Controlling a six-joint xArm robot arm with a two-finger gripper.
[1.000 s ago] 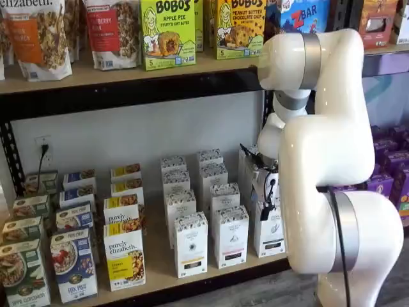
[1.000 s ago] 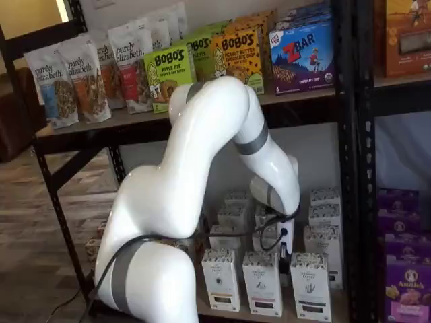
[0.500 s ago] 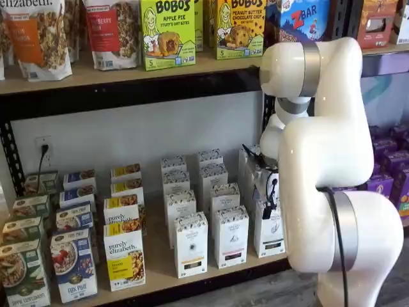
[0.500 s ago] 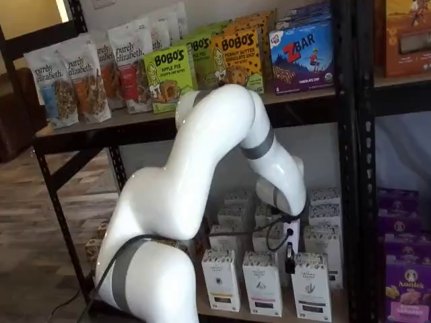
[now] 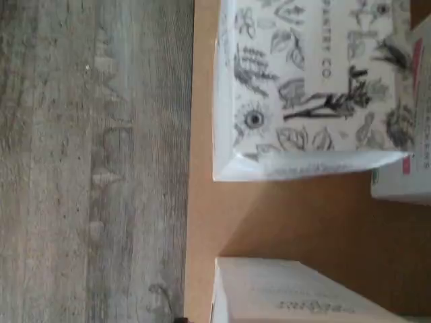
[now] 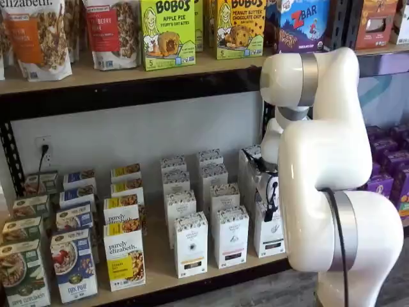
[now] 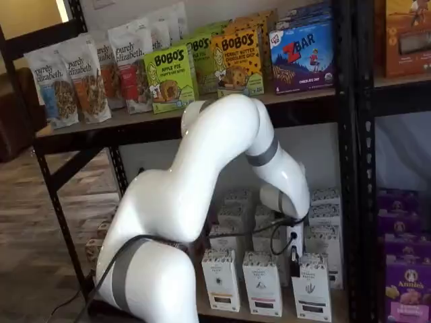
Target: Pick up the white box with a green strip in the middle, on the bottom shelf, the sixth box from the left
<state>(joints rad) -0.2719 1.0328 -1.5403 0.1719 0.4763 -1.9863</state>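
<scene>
The black steel rack (image 6: 128, 96) fills both shelf views, its upper board stocked with granola bags (image 6: 38, 38), Bobo's boxes (image 6: 167, 32) and a blue Z Bar carton (image 7: 302, 55). The white arm (image 6: 326, 166) stands in front of the rack's right part and bends down toward the bottom shelf (image 6: 160, 259), a pale wooden board with a black front rail.

On that shelf, rows of tall white cartons with speckled tops run from near to far. The white box (image 6: 269, 233) stands at the near right end of them, just right of two like cartons (image 6: 231, 235), and the arm's wrist partly covers its upper part. In a shelf view the same box (image 7: 311, 286) stands nearest the right upright.

The hand (image 7: 294, 259) is down low beside the box; only a dark finger edge and a cable show there, so I cannot tell the gap from the pictures, though the fingers stand at their widest and hold nothing visible.

The wrist view shows a carton's leaf-printed top (image 5: 310, 87) above the shelf board, grey wood floor (image 5: 87, 161) beyond.
</scene>
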